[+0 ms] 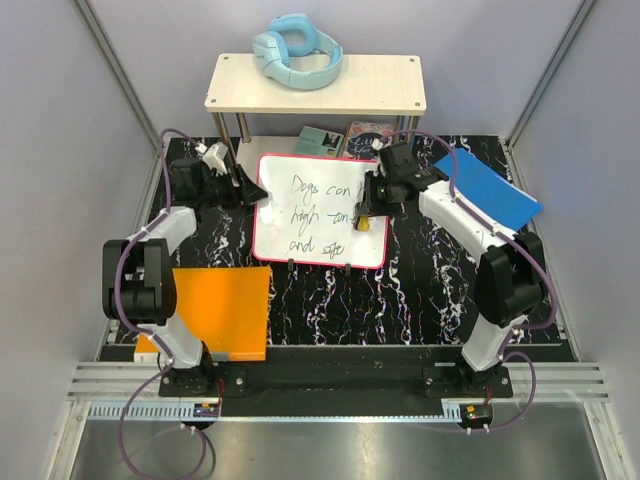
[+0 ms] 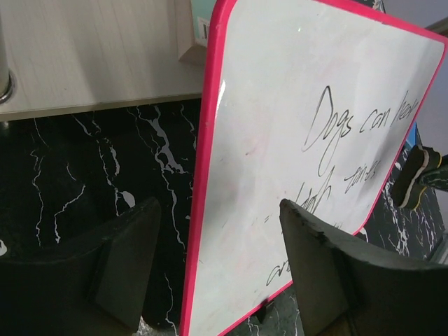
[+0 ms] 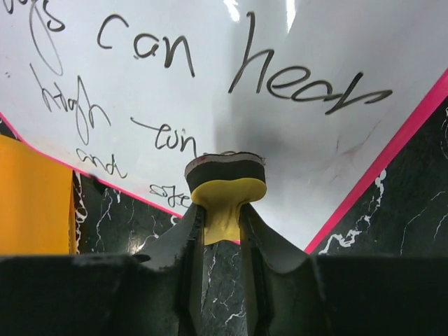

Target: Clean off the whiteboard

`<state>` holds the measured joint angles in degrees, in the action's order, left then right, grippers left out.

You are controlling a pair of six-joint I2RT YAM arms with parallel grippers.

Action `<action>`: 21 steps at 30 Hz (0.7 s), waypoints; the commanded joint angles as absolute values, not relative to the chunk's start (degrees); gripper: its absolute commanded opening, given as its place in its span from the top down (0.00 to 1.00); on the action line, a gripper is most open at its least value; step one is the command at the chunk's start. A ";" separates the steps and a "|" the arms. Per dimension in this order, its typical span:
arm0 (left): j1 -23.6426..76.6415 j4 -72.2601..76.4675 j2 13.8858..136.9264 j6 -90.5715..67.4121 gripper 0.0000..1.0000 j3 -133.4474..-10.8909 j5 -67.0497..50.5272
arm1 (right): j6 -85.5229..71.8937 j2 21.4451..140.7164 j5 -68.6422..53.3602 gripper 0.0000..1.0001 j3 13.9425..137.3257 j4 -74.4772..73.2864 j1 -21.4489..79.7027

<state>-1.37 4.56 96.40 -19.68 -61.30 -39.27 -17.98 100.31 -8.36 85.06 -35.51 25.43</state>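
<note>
The whiteboard, white with a pink rim, stands on the black marbled mat in the middle and bears dark handwritten words. It also shows in the left wrist view and the right wrist view. My left gripper is open, and its fingers straddle the board's left edge without closing on it. My right gripper is shut on a yellow and black eraser. It holds the eraser's black pad against the board's right part, just below the word "hear". The eraser also shows in the top view.
An orange sheet lies at the front left and a blue sheet at the right. A wooden shelf with light blue headphones stands behind the board, with books under it. Grey walls enclose the table.
</note>
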 commanded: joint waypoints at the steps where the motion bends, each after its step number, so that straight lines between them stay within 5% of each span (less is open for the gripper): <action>1: -1.58 11.07 99.49 -20.56 0.28 -63.10 -44.46 | -17.05 101.60 -3.71 1.00 89.03 -31.20 25.40; 7: -1.58 21.78 102.04 -25.05 0.35 -60.38 -49.91 | -17.66 99.50 -0.89 1.00 85.88 -27.07 25.23; 21: -1.58 18.81 104.50 -24.08 0.91 -61.61 -51.24 | -18.28 100.28 7.82 1.00 83.59 -30.85 25.23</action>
